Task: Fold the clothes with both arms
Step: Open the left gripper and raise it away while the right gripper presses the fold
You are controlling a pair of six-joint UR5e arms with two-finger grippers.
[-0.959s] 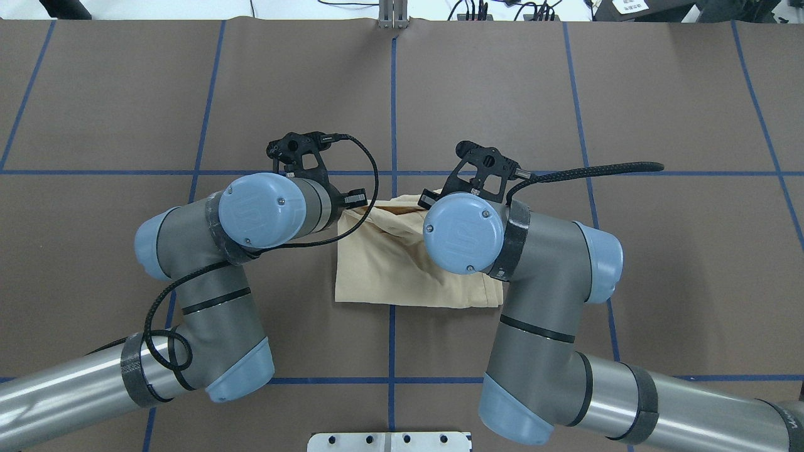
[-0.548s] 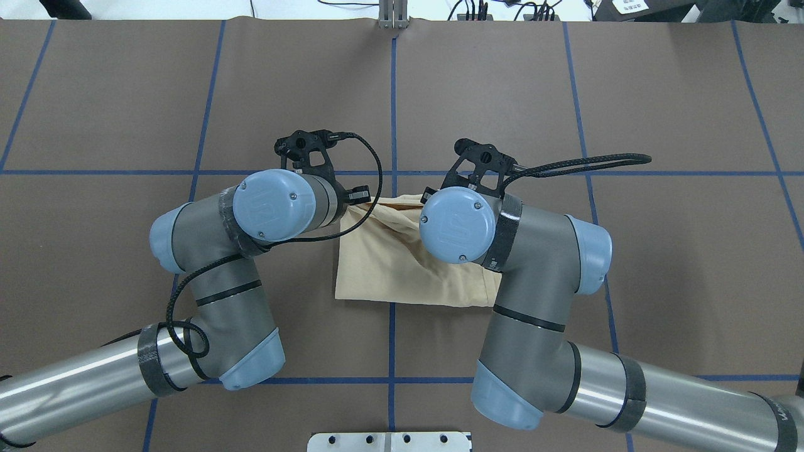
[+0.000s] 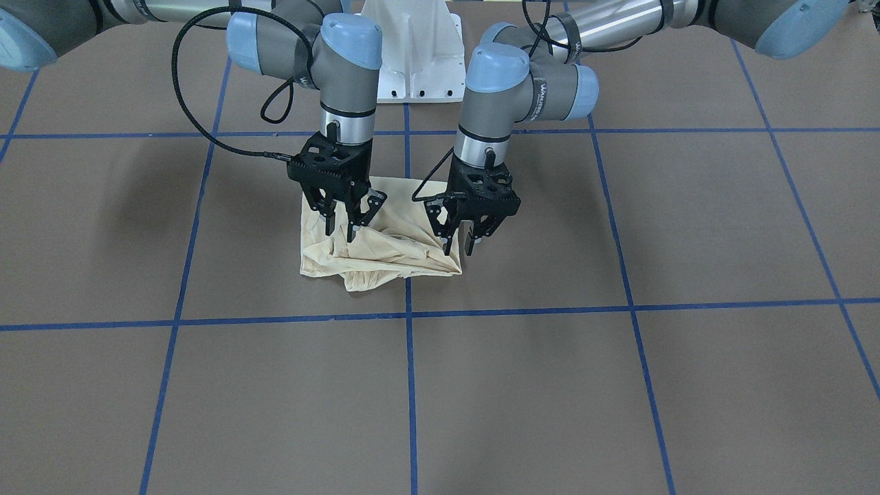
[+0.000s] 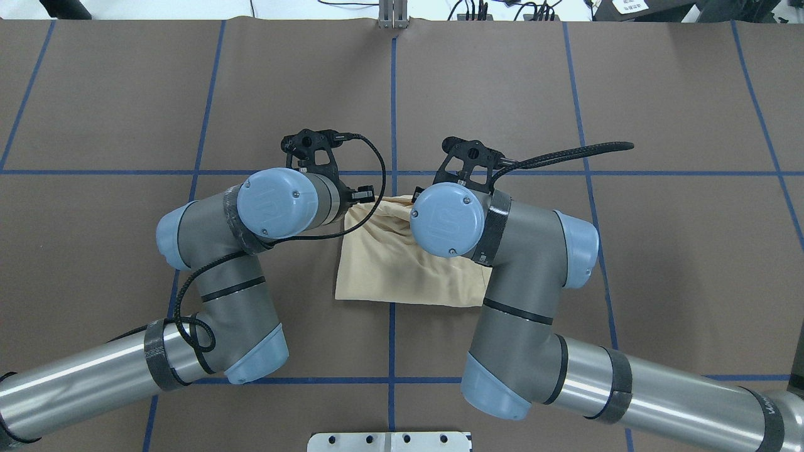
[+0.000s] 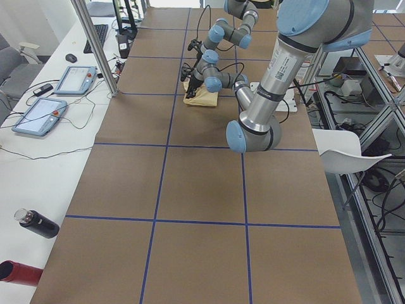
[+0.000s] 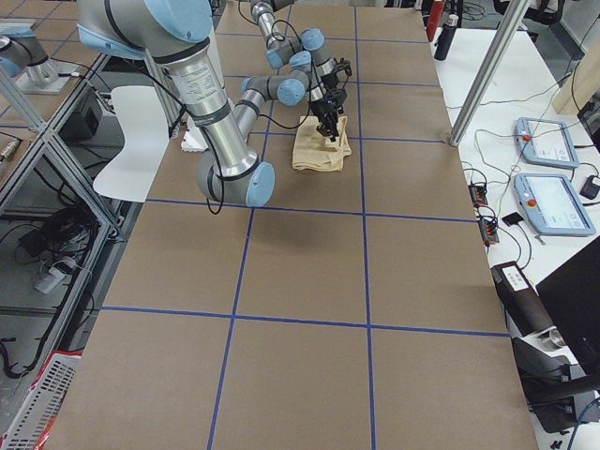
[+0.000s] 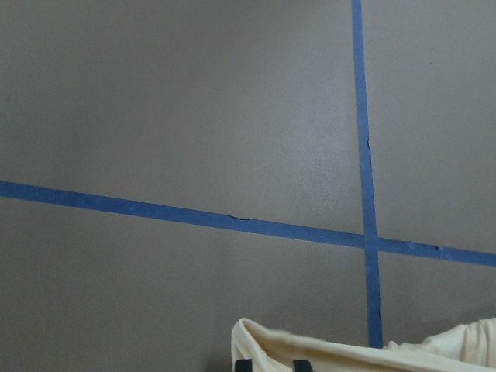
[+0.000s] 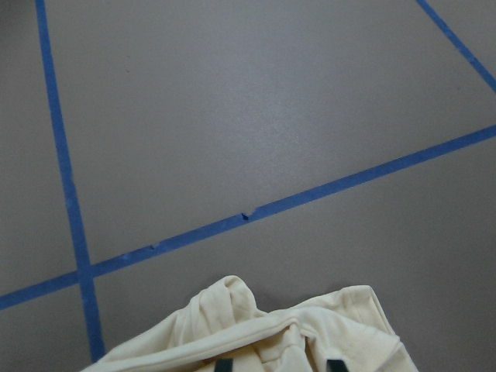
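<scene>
The right gripper [image 3: 342, 230] was opening above a raised fold of the shirt [image 3: 385, 256], a little in from that side's edge. The left gripper [image 3: 459, 246] was opening above the shirt at its corner on the robot's left. Its fingers [image 7: 301, 364] showed as dark tips under the cloth rim in the wrist view. Both were near the shirt's edge away from the base [image 3: 412, 55]. Creases ran from under each gripper across the fabric, which bunched between the two.

The shirt lay as a rough cream rectangle on the brown table [image 3: 619, 385], across the middle blue tape line [image 3: 410, 385]. Its edge nearest the base lay flat.

Both grippers pointed down at a slant, close together. The left arm [image 4: 220, 276] and right arm [image 4: 521, 314] bent outward at the elbows above the shirt's sides.
</scene>
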